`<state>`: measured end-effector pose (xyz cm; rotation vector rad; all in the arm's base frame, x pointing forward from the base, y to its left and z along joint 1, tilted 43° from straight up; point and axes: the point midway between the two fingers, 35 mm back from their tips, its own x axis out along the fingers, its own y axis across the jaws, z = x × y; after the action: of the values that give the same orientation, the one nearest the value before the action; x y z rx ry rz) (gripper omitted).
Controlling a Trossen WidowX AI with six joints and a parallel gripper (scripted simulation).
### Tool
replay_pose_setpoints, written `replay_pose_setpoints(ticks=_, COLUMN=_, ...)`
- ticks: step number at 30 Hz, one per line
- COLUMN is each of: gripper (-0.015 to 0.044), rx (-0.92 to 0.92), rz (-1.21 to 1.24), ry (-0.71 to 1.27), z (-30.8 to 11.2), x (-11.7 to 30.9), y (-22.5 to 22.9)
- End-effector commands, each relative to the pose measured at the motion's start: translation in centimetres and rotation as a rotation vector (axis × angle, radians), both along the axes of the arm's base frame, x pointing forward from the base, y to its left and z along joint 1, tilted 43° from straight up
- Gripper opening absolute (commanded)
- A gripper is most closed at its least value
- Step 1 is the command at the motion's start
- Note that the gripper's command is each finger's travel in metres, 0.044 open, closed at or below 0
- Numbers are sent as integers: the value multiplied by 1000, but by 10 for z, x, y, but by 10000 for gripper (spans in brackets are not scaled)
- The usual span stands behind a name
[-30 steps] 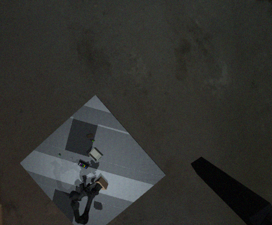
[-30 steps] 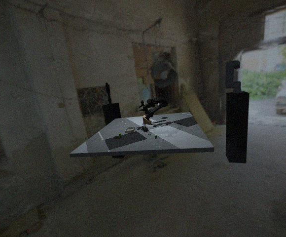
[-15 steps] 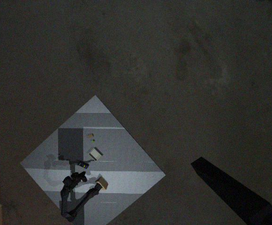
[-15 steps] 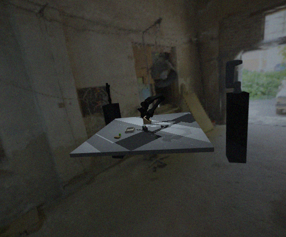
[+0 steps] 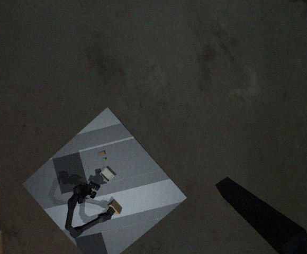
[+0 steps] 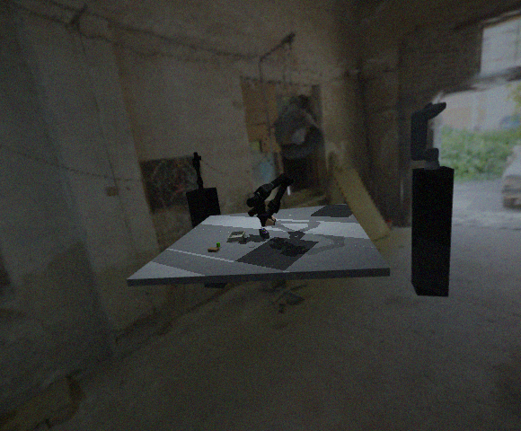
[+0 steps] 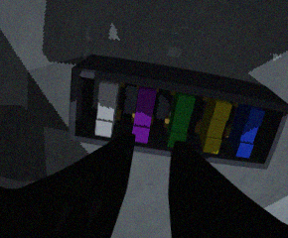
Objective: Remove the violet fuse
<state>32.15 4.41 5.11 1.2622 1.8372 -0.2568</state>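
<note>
The fuse block (image 7: 179, 74) (image 5: 94, 186) (image 6: 264, 233) is a dark, narrow box holding a row of upright fuses. The violet fuse (image 7: 144, 119) sits in it between the white fuse (image 7: 105, 111) and the green fuse (image 7: 182, 119). My gripper (image 7: 153, 148) (image 6: 263, 225) is partly open and empty. Its fingertips appear at the near edge of the block in the wrist view, on either side of the violet fuse's line; their height above it is hard to tell. The pale tray (image 5: 107, 174) (image 6: 236, 235) stands beside the block; no fuse shows in it.
The yellow fuse (image 7: 217, 126) and the blue fuse (image 7: 250, 131) fill the block's right end. A brown block (image 5: 115, 207) is by the arm's base. A small tan block (image 5: 101, 153) (image 6: 213, 249) and a green piece (image 5: 104, 158) (image 6: 217, 244) lie beyond the tray.
</note>
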Motion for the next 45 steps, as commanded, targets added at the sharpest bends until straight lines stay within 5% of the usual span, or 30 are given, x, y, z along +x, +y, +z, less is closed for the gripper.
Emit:
replay_pose_setpoints(ticks=1, gripper=74, rx=9, rz=-10, ry=5, z=0, x=2, y=2)
replay_pose_setpoints(ticks=45, gripper=74, rx=11, rz=-10, ry=5, z=-19, x=0, y=25)
